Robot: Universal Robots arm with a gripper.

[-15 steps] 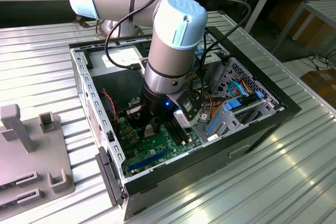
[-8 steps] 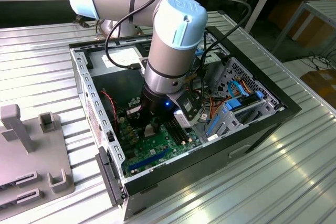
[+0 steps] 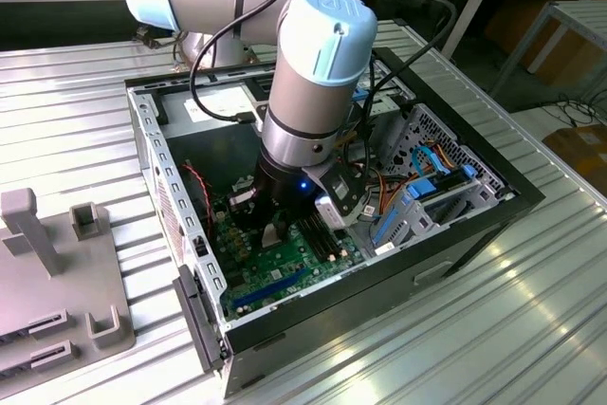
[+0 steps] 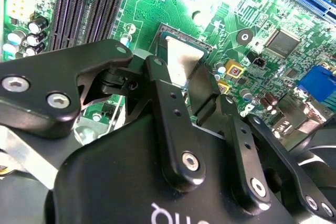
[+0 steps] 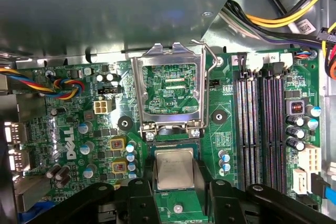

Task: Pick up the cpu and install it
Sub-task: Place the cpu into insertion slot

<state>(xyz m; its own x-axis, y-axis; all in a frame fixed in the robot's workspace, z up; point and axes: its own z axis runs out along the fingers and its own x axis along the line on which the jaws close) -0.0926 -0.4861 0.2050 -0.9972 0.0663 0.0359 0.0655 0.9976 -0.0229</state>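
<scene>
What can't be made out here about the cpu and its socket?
1. First wrist view: the cpu sits flanked by the gripper. Whether it is seated or held above the board cannot be told, because dark gripper parts cover its side edges.
2. Second wrist view: the gripper's black body blocks the board just beneath it.
3. Exterior view: the arm covers the motherboard area under the gripper.
</scene>
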